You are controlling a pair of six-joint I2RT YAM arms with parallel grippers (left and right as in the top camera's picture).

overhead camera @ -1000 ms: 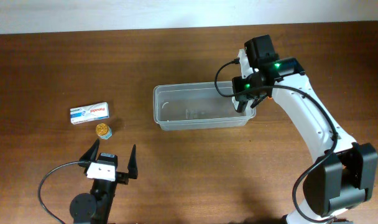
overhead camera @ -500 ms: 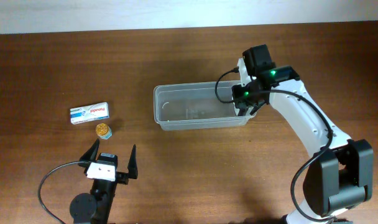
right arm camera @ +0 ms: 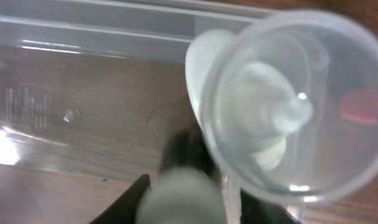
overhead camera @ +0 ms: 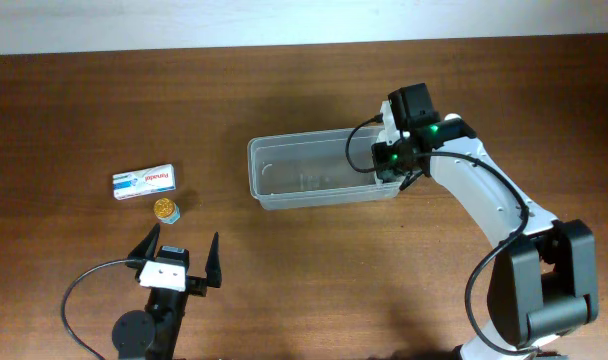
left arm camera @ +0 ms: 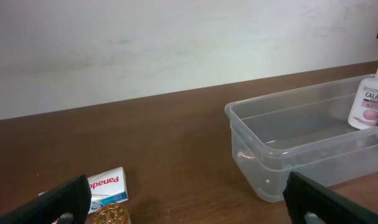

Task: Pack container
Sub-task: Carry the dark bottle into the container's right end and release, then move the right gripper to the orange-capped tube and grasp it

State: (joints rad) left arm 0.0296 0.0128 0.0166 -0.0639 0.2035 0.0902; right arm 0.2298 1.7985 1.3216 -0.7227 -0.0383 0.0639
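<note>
- container sits on the brown wooden surface, a bit R of centre in the overhead view, long side running L-R; clear tub w/ rounded corners and a rim
- R claw is over the tub's R end, arm coming in from the lower R; it's opening beside a small white bottle w/ a pink label reading "CALAM..."
- from the L wrist cam the bottle stands upright inside the tub at the far R end, seen thru the wall; can't tell if its base is actually touching the tub floor
- R wrist cam looks straight down on the bottle's clear round cap, v. close and blurry; tub floor underneath w/ some embossed text; claw fingers are just a dark/grey smear at the bottom, so no detail on the contact itself
- apart from the bottle I see a dark bottle w/ a white cap in the tub
- L claw is parked near the bottom L of the surface, released, fingers spread wide, nothing betw. them
- Panadol box lies flat, well L of the tub; white/blue pack
- small jar w/ a gold lid just below/beside the box, v. close but I can't tell if they touch; both are ahead of the L claw and well apart from the container
- pale wall runs along the far edge of the surface
</note>
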